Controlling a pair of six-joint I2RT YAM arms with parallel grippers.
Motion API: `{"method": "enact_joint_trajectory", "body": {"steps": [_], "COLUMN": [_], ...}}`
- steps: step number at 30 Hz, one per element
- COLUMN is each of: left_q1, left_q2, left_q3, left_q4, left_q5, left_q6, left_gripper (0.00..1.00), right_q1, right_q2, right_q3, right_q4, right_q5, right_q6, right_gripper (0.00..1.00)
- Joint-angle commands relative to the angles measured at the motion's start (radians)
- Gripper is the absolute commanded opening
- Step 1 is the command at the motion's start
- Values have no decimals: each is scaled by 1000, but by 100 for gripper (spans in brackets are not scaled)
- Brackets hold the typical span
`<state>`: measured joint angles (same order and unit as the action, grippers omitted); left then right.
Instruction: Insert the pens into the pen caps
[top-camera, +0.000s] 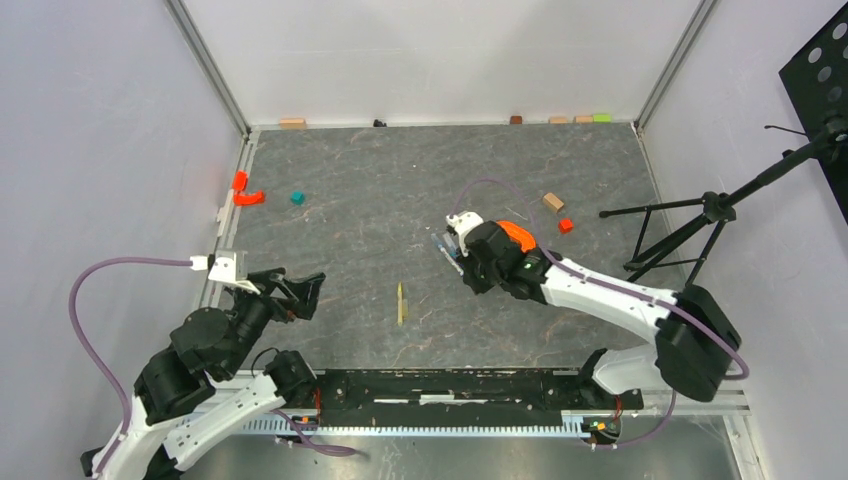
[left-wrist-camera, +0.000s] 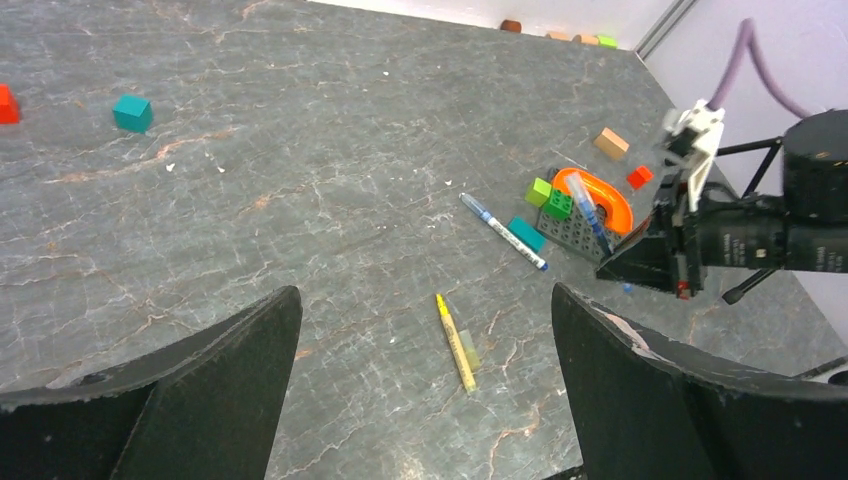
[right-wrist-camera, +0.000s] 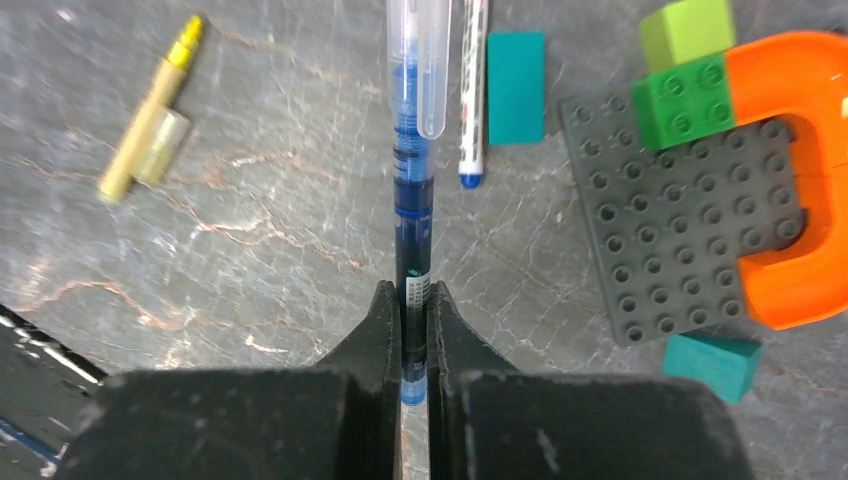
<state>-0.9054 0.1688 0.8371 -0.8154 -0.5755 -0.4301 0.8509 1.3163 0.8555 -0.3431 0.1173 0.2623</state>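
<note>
The right gripper (right-wrist-camera: 412, 300) is pressed together on a slim blue-inked pen (right-wrist-camera: 408, 190), pinching it near its rear end, which is visible between the fingers. The far end wears a clear translucent cap (right-wrist-camera: 430, 70); how deep it sits is hard to tell. Just beside the cap lie a white-barrelled pen (right-wrist-camera: 472, 90) with blue ends and a flat teal block (right-wrist-camera: 515, 72). To the right is a dark grey studded plate (right-wrist-camera: 660, 230) carrying two green bricks (right-wrist-camera: 690, 90) and an orange arch (right-wrist-camera: 800, 180), which the frame edge cuts off. A second teal block (right-wrist-camera: 712, 362) lies nearer. Bare grey tabletop (right-wrist-camera: 280, 200) separates the held pen from a pale yellow pen (right-wrist-camera: 150, 110) with a pale stub against it. That makes three pens. The left gripper (left-wrist-camera: 425, 293) is spread wide, well apart.
</note>
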Motion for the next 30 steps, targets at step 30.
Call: {"method": "enact_joint_trajectory", "body": {"steps": [30], "left_q1": [1], "left_q2": [-40], "left_q3": [-11], "left_q4": [-11], "left_q5": [-20], "left_q6": [4], "left_gripper": [99], "right_q1": [89], "right_q2": [314], "right_q3": [70], "right_q4": [-11], "right_q5": [85], "right_q6": [-19], "right_gripper": [26]}}
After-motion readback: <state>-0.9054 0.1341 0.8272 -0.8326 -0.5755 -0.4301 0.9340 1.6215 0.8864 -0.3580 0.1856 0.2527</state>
